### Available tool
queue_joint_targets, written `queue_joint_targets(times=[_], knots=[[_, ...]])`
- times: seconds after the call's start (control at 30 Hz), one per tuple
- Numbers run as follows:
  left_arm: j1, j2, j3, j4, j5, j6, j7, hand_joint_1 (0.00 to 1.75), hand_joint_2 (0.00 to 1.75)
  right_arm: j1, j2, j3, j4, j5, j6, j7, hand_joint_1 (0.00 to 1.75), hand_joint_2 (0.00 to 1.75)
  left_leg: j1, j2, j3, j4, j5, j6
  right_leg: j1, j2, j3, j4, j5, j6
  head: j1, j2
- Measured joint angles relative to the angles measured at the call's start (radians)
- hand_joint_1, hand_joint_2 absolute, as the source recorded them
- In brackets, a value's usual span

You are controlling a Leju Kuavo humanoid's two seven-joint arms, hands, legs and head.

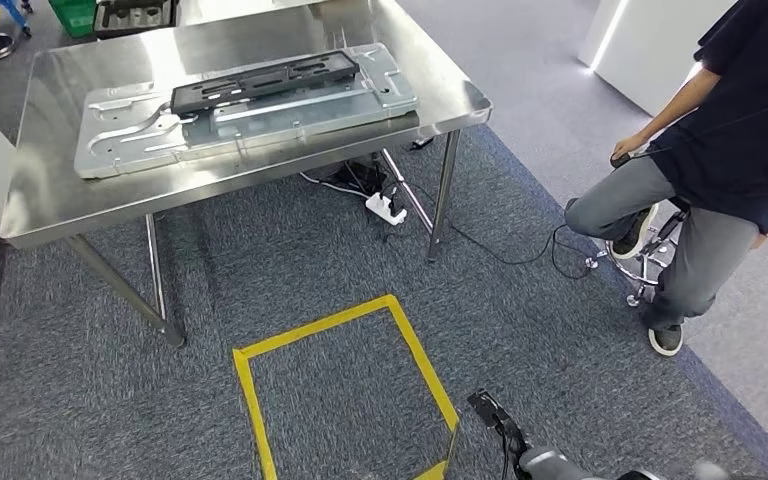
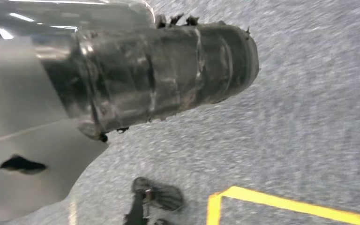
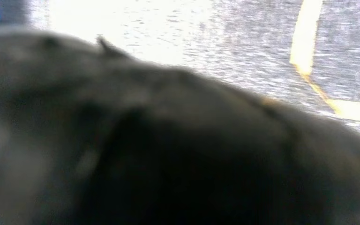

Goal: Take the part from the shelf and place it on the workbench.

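Head view: a long, flat black plastic part (image 1: 265,77) with cut-outs lies on a silvery stamped metal panel (image 1: 250,115) on the stainless steel counter (image 1: 80,205). Whether the left hand (image 2: 159,70) or right hand (image 3: 178,159) is open or closed cannot be told.

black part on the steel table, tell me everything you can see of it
The black part is a long, flat, frame-like piece that looks like matte plastic, with slots and cut-outs along its length. It lies flat, angled slightly across the top of a larger silver sheet-metal panel, which rests on the stainless steel table. Only the panel beneath touches it; no hand is near it. Its finer details are too small to tell.
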Motion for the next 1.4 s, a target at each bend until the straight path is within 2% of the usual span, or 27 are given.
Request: queue_joint_targets(times=[0.07, 0.1, 0.13, 0.17, 0.2, 0.23, 0.27, 0.33, 0.37, 0.43, 0.5, 0.57, 0.63, 0.67, 0.73, 0.8, 0.87, 0.9, 0.97, 1.03, 1.13, 1.17, 1.2, 1.27, 1.3, 1.33, 1.4], knots=[[0.001, -0.002, 0.0, 0.0, 0.015, -0.016, 0.015, 0.0, 0.0, 0.0, 0.004, 0.002, 0.009, 0.003, 0.011, 0.01, 0.0, 0.0, 0.003, -0.005, -0.023, 0.0, 0.024, 0.006, -0.006, 0.002, -0.032, 0.107, -0.102, 0.009, 0.0, 0.0], [0.001, -0.002, 0.0, 0.0, 0.024, -0.024, 0.021, 0.0, 0.0, -0.001, 0.005, 0.003, 0.013, 0.005, 0.017, 0.015, 0.0, 0.0, 0.003, -0.008, -0.038, 0.003, 0.036, 0.007, -0.009, 0.001, -0.049, 0.174, -0.137, 0.013, 0.001, 0.0], [0.001, -0.002, 0.0, 0.0, 0.031, -0.03, 0.025, 0.0, 0.0, -0.002, 0.007, 0.004, 0.016, 0.008, 0.022, 0.019, 0.0, 0.0, 0.004, -0.012, -0.054, 0.006, 0.046, 0.005, -0.012, 0.001, -0.058, 0.229, -0.145, 0.016, 0.001, 0.0], [0.002, -0.003, 0.0, 0.0, 0.035, -0.035, 0.026, 0.0, 0.0, -0.002, 0.01, 0.005, 0.019, 0.013, 0.026, 0.022, 0.0, 0.0, 0.005, -0.017, -0.071, 0.011, 0.055, 0.003, -0.014, 0.001, -0.055, 0.26, -0.129, 0.019, 0.0, 0.0], [0.003, -0.003, 0.0, 0.0, 0.035, -0.038, 0.026, 0.0, 0.0, -0.002, 0.012, 0.007, 0.021, 0.017, 0.028, 0.024, 0.0, 0.0, 0.006, -0.023, -0.088, 0.018, 0.062, -0.001, -0.017, 0.002, -0.036, 0.257, -0.102, 0.021, 0.0, 0.0], [0.003, -0.003, 0.0, 0.0, 0.032, -0.039, 0.025, 0.0, 0.0, -0.002, 0.014, 0.01, 0.024, 0.021, 0.029, 0.024, 0.0, 0.0, 0.008, -0.03, -0.103, 0.026, 0.068, -0.005, -0.02, 0.008, 0.002, 0.219, -0.076, 0.023, 0.0, 0.0], [0.002, -0.003, 0.0, 0.0, 0.03, -0.038, 0.024, 0.0, 0.0, -0.003, 0.015, 0.015, 0.025, 0.025, 0.03, 0.025, 0.0, 0.0, 0.01, -0.037, -0.117, 0.036, 0.072, -0.01, -0.025, 0.026, 0.052, 0.153, -0.071, 0.025, 0.0, 0.0], [-0.002, -0.003, 0.0, 0.0, 0.025, -0.028, 0.023, 0.0, 0.0, -0.005, 0.017, 0.025, 0.028, 0.034, 0.034, 0.029, 0.0, 0.0, 0.011, -0.053, -0.139, 0.057, 0.077, -0.022, -0.03, 0.067, 0.142, 0.025, -0.098, 0.022, 0.0, 0.0], [-0.005, -0.002, 0.0, 0.0, 0.022, -0.02, 0.022, 0.0, 0.0, -0.005, 0.018, 0.03, 0.03, 0.038, 0.038, 0.033, 0.0, 0.0, 0.01, -0.061, -0.147, 0.064, 0.08, -0.028, -0.031, 0.078, 0.163, -0.008, -0.115, 0.017, 0.0, 0.0], [-0.009, -0.001, 0.0, 0.0, 0.018, -0.005, 0.023, 0.0, 0.0, -0.005, 0.024, 0.041, 0.034, 0.047, 0.044, 0.042, 0.0, 0.0, 0.011, -0.078, -0.157, 0.068, 0.088, -0.041, -0.028, 0.061, 0.166, -0.02, -0.117, 0.003, 0.0, 0.0], [-0.007, -0.002, 0.0, 0.0, 0.013, 0.009, 0.025, 0.0, 0.0, -0.003, 0.029, 0.053, 0.039, 0.057, 0.046, 0.05, 0.0, 0.0, 0.014, -0.061, -0.172, 0.086, 0.074, -0.052, -0.028, 0.04, 0.161, -0.023, -0.109, -0.014, -0.001, 0.0], [-0.006, -0.004, 0.0, 0.0, 0.014, 0.025, 0.031, 0.0, 0.0, -0.003, 0.033, 0.066, 0.042, 0.073, 0.052, 0.054, 0.0, 0.0, 0.016, -0.024, -0.212, 0.181, 0.008, -0.06, -0.025, 0.016, 0.152, -0.025, -0.1, -0.027, -0.002, 0.0], [-0.006, -0.011, 0.0, 0.0, 0.027, 0.044, 0.039, 0.0, 0.0, -0.004, 0.037, 0.083, 0.045, 0.103, 0.064, 0.056, 0.0, 0.0, 0.019, -0.01, -0.26, 0.314, -0.058, -0.066, -0.02, -0.01, 0.142, -0.024, -0.095, -0.033, -0.003, 0.0], [-0.003, -0.015, 0.0, 0.0, 0.036, 0.055, 0.043, 0.0, 0.0, -0.005, 0.039, 0.093, 0.046, 0.12, 0.071, 0.057, 0.0, 0.0, 0.019, -0.009, -0.268, 0.349, -0.066, -0.066, -0.018, -0.022, 0.139, -0.023, -0.094, -0.034, -0.003, 0.0], [0.001, -0.022, 0.0, 0.0, 0.049, 0.077, 0.05, 0.0, 0.0, -0.011, 0.043, 0.111, 0.048, 0.149, 0.084, 0.061, 0.0, 0.0, 0.019, -0.005, -0.231, 0.311, -0.032, -0.063, -0.015, -0.044, 0.136, -0.021, -0.093, -0.034, -0.003, 0.0], [0.0, -0.027, 0.0, 0.0, 0.057, 0.094, 0.054, 0.0, 0.0, -0.02, 0.047, 0.127, 0.048, 0.167, 0.094, 0.065, 0.0, 0.0, 0.013, 0.025, -0.148, 0.177, 0.018, -0.052, -0.011, -0.065, 0.137, -0.019, -0.094, -0.032, -0.003, 0.0], [-0.005, -0.032, 0.0, 0.0, 0.066, 0.108, 0.059, 0.0, 0.0, -0.03, 0.051, 0.142, 0.049, 0.18, 0.102, 0.069, 0.0, 0.0, 0.0, 0.058, -0.095, 0.082, 0.035, -0.038, -0.006, -0.085, 0.137, -0.02, -0.094, -0.027, -0.002, 0.0], [-0.006, -0.034, 0.0, 0.0, 0.07, 0.116, 0.063, 0.0, 0.0, -0.035, 0.053, 0.151, 0.049, 0.186, 0.106, 0.071, 0.0, 0.0, -0.006, 0.063, -0.089, 0.066, 0.031, -0.033, -0.004, -0.095, 0.138, -0.021, -0.093, -0.023, -0.002, 0.0], [-0.004, -0.038, 0.0, 0.0, 0.076, 0.134, 0.072, 0.0, 0.0, -0.042, 0.055, 0.169, 0.049, 0.198, 0.114, 0.075, 0.0, 0.0, -0.004, 0.045, -0.09, 0.053, 0.037, -0.023, -0.003, -0.109, 0.139, -0.021, -0.094, -0.015, -0.002, 0.0], [-0.002, -0.045, 0.0, 0.0, 0.08, 0.154, 0.08, 0.0, 0.0, -0.047, 0.058, 0.189, 0.05, 0.212, 0.119, 0.077, 0.0, 0.0, 0.004, 0.026, -0.087, 0.037, 0.047, -0.011, -0.004, -0.08, 0.124, 0.013, -0.12, -0.004, -0.001, 0.0], [-0.004, -0.065, 0.001, 0.0, 0.075, 0.177, 0.088, 0.0, 0.0, -0.054, 0.061, 0.219, 0.051, 0.228, 0.126, 0.08, 0.0, 0.0, 0.007, -0.005, -0.091, 0.033, 0.056, -0.001, -0.006, -0.014, 0.04, 0.189, -0.202, 0.002, 0.0, 0.0], [-0.004, -0.072, 0.001, 0.0, 0.071, 0.182, 0.09, 0.0, 0.0, -0.054, 0.061, 0.228, 0.052, 0.232, 0.128, 0.081, 0.0, 0.0, 0.008, -0.018, -0.093, 0.036, 0.056, 0.0, -0.006, -0.007, 0.016, 0.235, -0.21, 0.003, 0.0, 0.0], [-0.003, -0.079, 0.001, 0.0, 0.066, 0.185, 0.092, 0.0, 0.0, -0.055, 0.062, 0.237, 0.053, 0.236, 0.13, 0.081, 0.0, 0.0, 0.008, -0.031, -0.094, 0.039, 0.055, 0.0, -0.007, -0.004, 0.007, 0.247, -0.2, 0.003, 0.0, 0.0], [-0.003, -0.091, 0.001, 0.0, 0.056, 0.192, 0.095, 0.0, 0.0, -0.059, 0.064, 0.252, 0.054, 0.243, 0.13, 0.082, 0.0, 0.0, 0.009, -0.06, -0.096, 0.05, 0.051, -0.003, -0.011, 0.01, 0.042, 0.154, -0.13, 0.002, 0.0, 0.0], [-0.004, -0.095, 0.001, 0.0, 0.052, 0.195, 0.096, 0.0, 0.0, -0.062, 0.065, 0.259, 0.054, 0.248, 0.129, 0.082, 0.0, 0.0, 0.009, -0.072, -0.099, 0.056, 0.048, -0.007, -0.015, 0.033, 0.069, 0.091, -0.102, 0.001, 0.0, 0.0], [-0.006, -0.099, 0.001, 0.0, 0.049, 0.196, 0.096, 0.0, 0.0, -0.066, 0.067, 0.266, 0.054, 0.253, 0.129, 0.082, 0.0, 0.0, 0.009, -0.084, -0.104, 0.064, 0.045, -0.011, -0.02, 0.056, 0.092, 0.037, -0.084, 0.001, -0.001, 0.0], [-0.01, -0.102, 0.001, 0.0, 0.043, 0.194, 0.095, 0.0, 0.0, -0.07, 0.072, 0.276, 0.054, 0.262, 0.126, 0.082, 0.0, 0.0, 0.011, -0.105, -0.118, 0.071, 0.046, -0.023, -0.022, 0.083, 0.107, 0.003, -0.086, -0.002, -0.002, 0.0]])
